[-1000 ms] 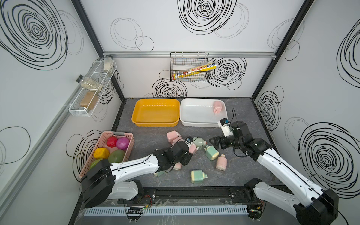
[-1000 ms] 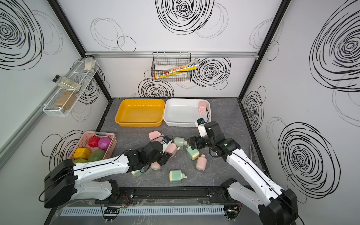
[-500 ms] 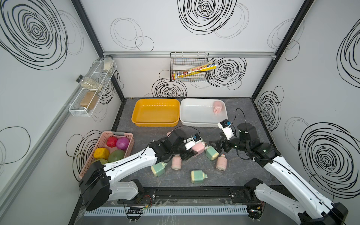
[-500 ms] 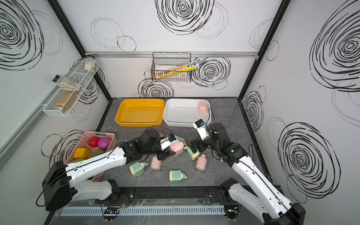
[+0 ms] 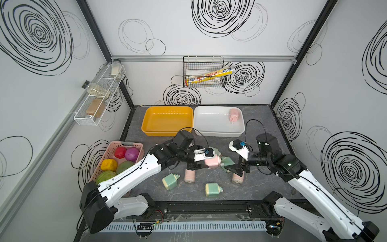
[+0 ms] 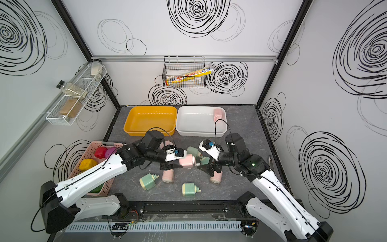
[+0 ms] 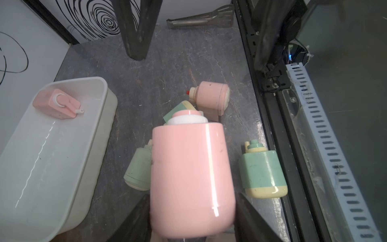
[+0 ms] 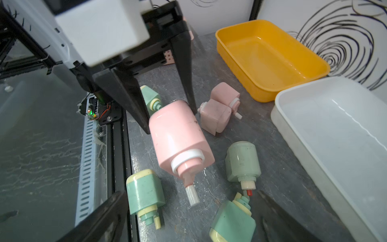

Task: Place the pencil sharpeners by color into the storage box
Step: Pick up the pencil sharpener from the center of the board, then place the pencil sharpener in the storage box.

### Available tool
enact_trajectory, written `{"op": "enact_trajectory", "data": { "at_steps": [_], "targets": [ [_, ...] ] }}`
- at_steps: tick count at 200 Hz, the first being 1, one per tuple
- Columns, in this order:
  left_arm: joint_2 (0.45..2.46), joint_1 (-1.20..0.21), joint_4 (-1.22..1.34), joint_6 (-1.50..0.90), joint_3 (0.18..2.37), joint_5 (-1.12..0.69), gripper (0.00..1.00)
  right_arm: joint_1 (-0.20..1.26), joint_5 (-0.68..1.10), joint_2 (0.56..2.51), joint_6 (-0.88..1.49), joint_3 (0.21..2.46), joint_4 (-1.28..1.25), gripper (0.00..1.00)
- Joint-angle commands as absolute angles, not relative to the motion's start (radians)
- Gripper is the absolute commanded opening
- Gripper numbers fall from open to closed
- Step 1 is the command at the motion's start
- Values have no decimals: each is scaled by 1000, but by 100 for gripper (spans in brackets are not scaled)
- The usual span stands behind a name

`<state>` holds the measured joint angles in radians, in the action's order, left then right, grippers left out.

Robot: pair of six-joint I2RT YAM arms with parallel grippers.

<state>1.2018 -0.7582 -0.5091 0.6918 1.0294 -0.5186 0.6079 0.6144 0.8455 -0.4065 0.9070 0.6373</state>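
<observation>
My left gripper is shut on the base of a pink pencil sharpener, held above mid-table with its nozzle toward my right gripper. The right gripper stands open facing it, low over a green sharpener. More green sharpeners and pink ones lie loose at the front. Two pink ones lie near the yellow storage box, which is empty. The white storage box holds one pink sharpener.
A pink basket of toy fruits stands at the front left beside the left arm. Metal tongs lie by the right wall. A wire basket hangs on the back wall. A black rail runs along the table's front edge.
My left gripper has lifted the pink sharpener off the table and carried it right toward the right gripper. The right gripper has come forward and lower to face it, still open.
</observation>
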Motion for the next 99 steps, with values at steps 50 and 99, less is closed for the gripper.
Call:
{"op": "enact_trajectory", "data": {
  "at_steps": [50, 99],
  "targets": [
    [1182, -760, -497, 742, 1057, -626, 0, 754, 479, 949, -659, 1011, 712, 96],
    [1151, -767, -456, 714, 1043, -624, 0, 800, 465, 968, -641, 995, 636, 94]
  ]
}}
